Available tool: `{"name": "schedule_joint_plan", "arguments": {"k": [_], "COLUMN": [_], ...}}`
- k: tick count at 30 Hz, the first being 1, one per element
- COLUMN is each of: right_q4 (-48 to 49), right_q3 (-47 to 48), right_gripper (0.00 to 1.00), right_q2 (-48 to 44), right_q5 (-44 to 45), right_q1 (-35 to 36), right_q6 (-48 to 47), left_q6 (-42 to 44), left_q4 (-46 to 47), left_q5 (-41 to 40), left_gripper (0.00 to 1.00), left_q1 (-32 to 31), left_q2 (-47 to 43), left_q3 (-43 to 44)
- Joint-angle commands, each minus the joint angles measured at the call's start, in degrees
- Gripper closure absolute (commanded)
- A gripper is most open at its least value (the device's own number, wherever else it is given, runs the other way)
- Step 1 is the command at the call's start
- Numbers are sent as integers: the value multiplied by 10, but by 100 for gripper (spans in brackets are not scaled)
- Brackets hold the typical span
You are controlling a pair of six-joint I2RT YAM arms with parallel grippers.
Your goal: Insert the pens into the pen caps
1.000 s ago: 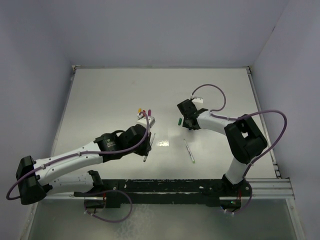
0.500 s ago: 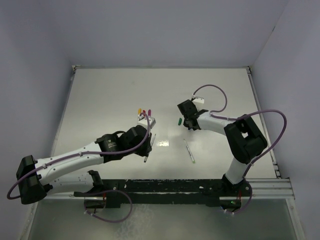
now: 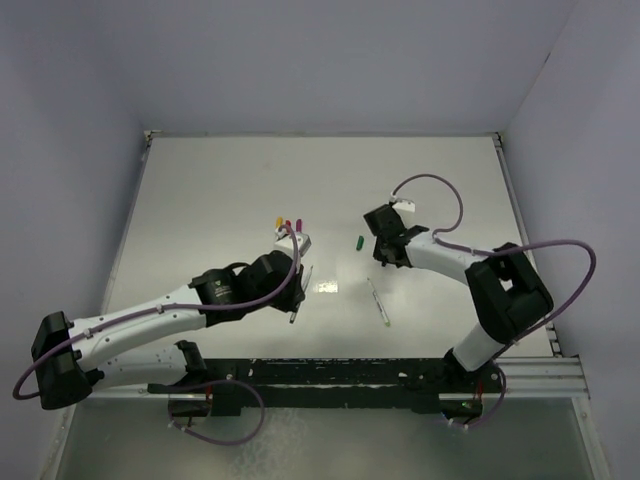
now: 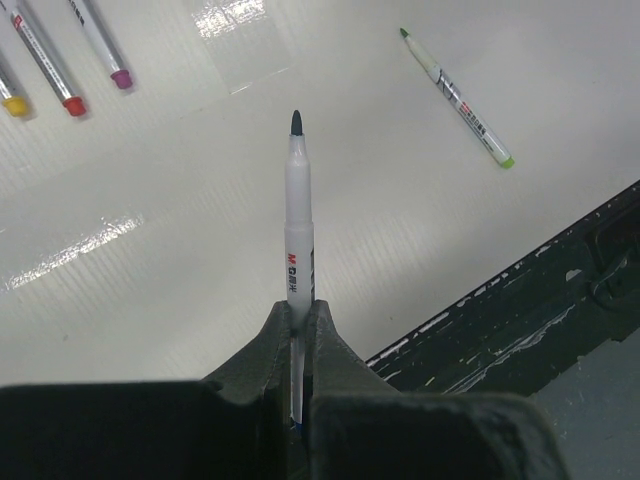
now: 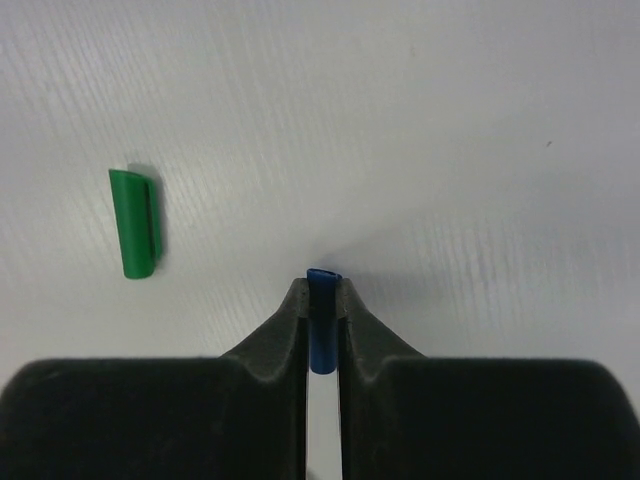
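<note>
The white bench (image 3: pixel 220 190) carries everything; the left arm (image 3: pixel 150 315) reaches in from the near left corner towards the middle, and the right arm (image 3: pixel 500 290) bends in from the near right; the left pincer (image 4: pixel 300 305) is closed tight on the barrel of a pale pen (image 4: pixel 298 210), which juts straight out past the fingertips with its dark tip bare and clear of the bench; the right pincer (image 5: pixel 322 300) is pinched almost shut on a blue cap (image 5: pixel 322 320), held upright between its pads just above the bench; a green-tipped pen (image 4: pixel 458 97) lies loose on the bench between the two arms; three more pens (image 4: pixel 73 104) lie side by side beyond the left pincer, their ends yellow, red and purple; a green cap (image 5: pixel 135 222) lies on its side, near the right pincer but apart from it.
</note>
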Motion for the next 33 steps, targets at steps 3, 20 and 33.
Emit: {"name": "schedule_joint_plan", "arguments": {"k": [3,20,33], "right_q4": [11,348,686], "right_q3": [-11,-203,-310], "right_gripper": [100,100,100], "right_q2": [-128,-524,-542], "right_q5": [-35,-313,-374], "right_q1": [-2,25,59], "right_q6": [-75,-116,-53], "left_q6": [26,77,44], "left_q4": [100,508,742], "left_q5": [14,154,159], "left_gripper": [100,100,100], "left_q1": [-2,-9,-41], "left_q2": [-34,-28,-31], "left_q3": [-27,-139,-226]}}
